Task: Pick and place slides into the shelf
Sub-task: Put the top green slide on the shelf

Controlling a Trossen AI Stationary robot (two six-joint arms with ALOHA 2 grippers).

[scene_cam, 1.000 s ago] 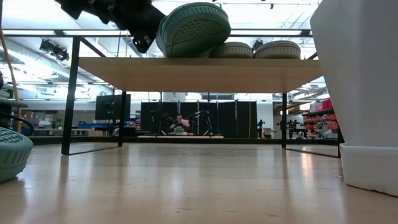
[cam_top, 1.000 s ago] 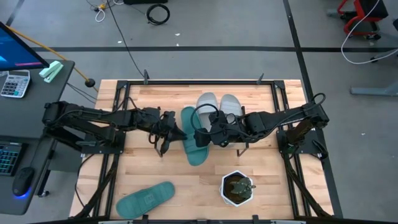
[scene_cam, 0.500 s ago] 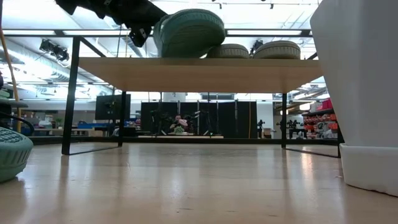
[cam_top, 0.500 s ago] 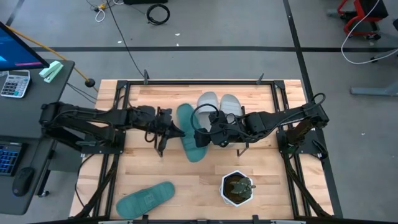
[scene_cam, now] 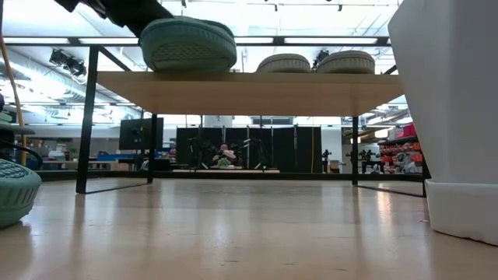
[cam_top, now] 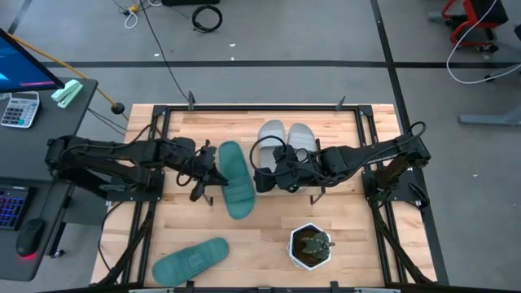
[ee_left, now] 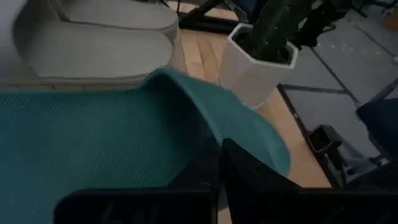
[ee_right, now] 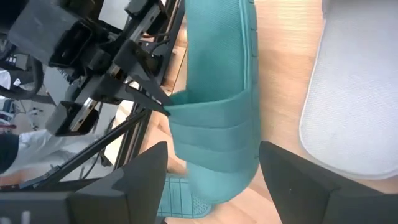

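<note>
- Left tool (cam_top: 205,173) clamped on the strap edge of a teal slide (cam_top: 233,179), which rests on the shelf (scene_cam: 249,92).
- Right tool (cam_top: 262,175) spread wide, empty, at the teal slide's 3 o'clock.
- Two grey slides (cam_top: 286,138) on the shelf at 1 o'clock.
- Second teal slide (cam_top: 190,260) on the bench (cam_top: 269,236), 7 o'clock.

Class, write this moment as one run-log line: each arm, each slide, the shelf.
left gripper: shut on teal slide | right gripper: open beside it | grey slides: on shelf | second teal slide: on table

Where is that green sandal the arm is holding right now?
Seen from above, the teal slide sits on the shelf left of the two grey slides, its strap pinched by the left gripper.
</note>
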